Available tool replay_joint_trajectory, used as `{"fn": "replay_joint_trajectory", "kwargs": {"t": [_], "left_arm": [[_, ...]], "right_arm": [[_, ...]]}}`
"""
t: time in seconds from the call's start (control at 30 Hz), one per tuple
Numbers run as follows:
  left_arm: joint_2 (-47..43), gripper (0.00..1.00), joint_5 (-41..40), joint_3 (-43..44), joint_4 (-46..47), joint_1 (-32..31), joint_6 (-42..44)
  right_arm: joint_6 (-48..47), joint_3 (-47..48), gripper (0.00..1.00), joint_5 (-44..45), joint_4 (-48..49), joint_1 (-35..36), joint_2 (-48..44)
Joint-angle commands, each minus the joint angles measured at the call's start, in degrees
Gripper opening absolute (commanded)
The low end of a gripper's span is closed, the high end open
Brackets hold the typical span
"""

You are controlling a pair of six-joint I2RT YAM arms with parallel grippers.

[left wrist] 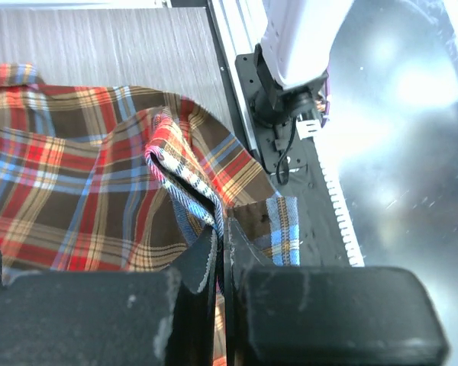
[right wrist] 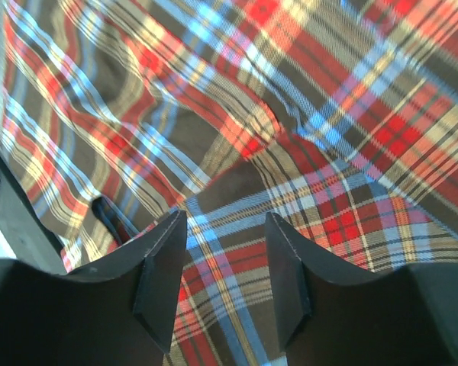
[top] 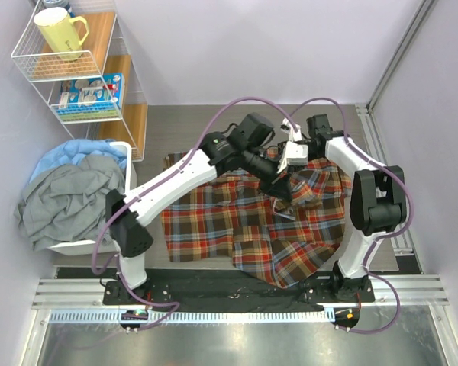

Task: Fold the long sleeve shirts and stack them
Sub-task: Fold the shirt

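Woven cloth shirt (top: 237, 221) lies on matt, grained table (top: 191, 126).

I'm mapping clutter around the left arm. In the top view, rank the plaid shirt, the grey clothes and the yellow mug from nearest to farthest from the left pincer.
1. The shirt: mid-table, a fold pinched in the left pincer.
2. The grey clothes: heaped in the bin at the table's left.
3. The mug: on the shelf, far left corner.
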Motion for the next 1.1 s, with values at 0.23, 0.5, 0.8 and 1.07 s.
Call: {"fn": "replay_joint_trajectory", "kwargs": {"t": [0.23, 0.5, 0.8, 1.07], "left_arm": [[2.8, 0.0, -0.6, 3.7, 1.5, 0.2, -8.0], [-1.0, 0.0, -3.7, -12.4, 20.0, 16.2, -30.0], [5.0, 0.0, -7.9, -16.4, 26.1, 29.3, -38.6], [5.2, 0.0, -10.9, -22.7, 25.8, 35.3, -38.9]], "right_arm": [[-7.4, -2.2, 0.48, -2.1, -6.5, 0.2, 5.3], [-9.0, 8.4, 0.72, 0.2, -14.4, -6.1, 3.7], [-17.6, 15.0, 0.79, 5.2, -23.6, -10.8, 4.9], [-18.1, 15.6, 0.78, 9.9, -21.4, -11.0, 7.2]]}}
